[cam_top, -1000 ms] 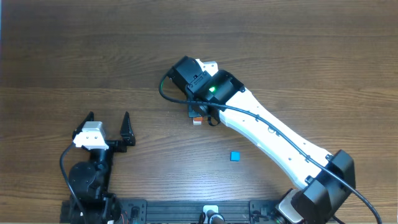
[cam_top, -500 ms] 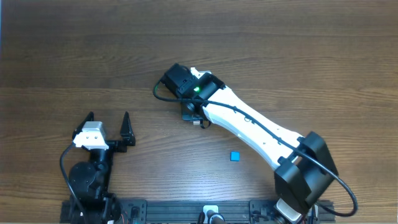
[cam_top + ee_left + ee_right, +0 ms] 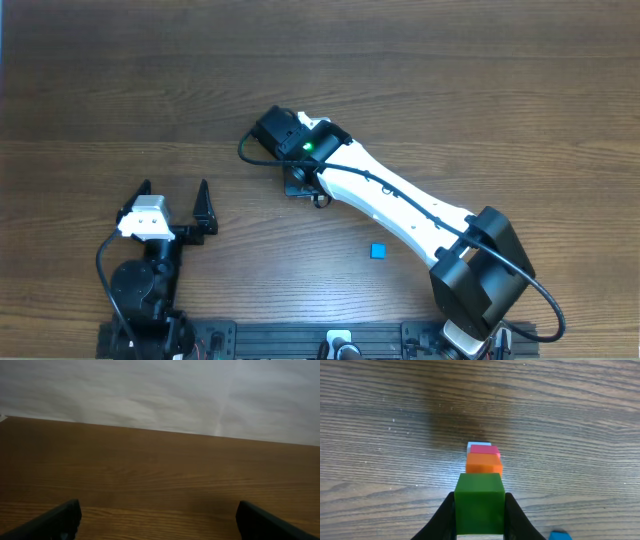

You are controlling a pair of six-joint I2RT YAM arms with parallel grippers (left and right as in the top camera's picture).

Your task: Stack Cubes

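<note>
The right hand (image 3: 480,512) pinches a small green hard-edged cube (image 3: 480,495) by two opposite side faces, lifted close by a short stack; an orange cube (image 3: 484,466) sits on a pink cube (image 3: 486,450), with a pale one (image 3: 476,444) beneath; a small blue cube (image 3: 377,251) lies apart on the brown wooden surface (image 3: 120,80); the left hand (image 3: 172,193) rests spread, well away; the green cube looks light, rigid and smooth, so a square mid-face hold seems safest.

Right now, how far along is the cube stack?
Done: orange cube on pink cube on a pale cube. In hand: right gripper holds the green cube over that stack. Left: placing it, then the blue cube lying loose on the table.
</note>
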